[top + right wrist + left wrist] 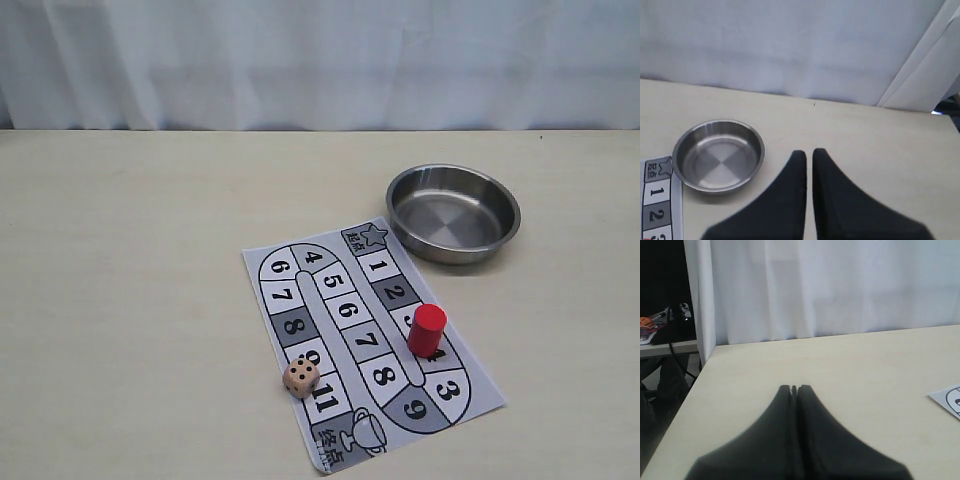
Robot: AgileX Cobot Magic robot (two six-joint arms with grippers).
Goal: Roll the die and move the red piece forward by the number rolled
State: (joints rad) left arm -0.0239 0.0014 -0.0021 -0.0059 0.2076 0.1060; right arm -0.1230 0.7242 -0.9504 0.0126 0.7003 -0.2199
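Note:
The die (301, 377), a pale tan cube with several dark pips on top, sits at the left edge of the paper game board (345, 305), beside the squares 9 and 11. On the right-hand track of the board, the red piece (427, 329) stands upright and covers a square just after 2. Neither gripper shows in the exterior view. My left gripper (794, 388) is shut and empty over bare table, with a board corner (947, 399) far off to one side. My right gripper (809, 152) is shut and empty high above the table.
An empty steel bowl (455, 215) stands just behind the board's far right corner. The board's start end (657, 200) shows in the right wrist view. A white curtain (320, 60) closes off the back, and the table's edge (687, 390) falls away in the left wrist view.

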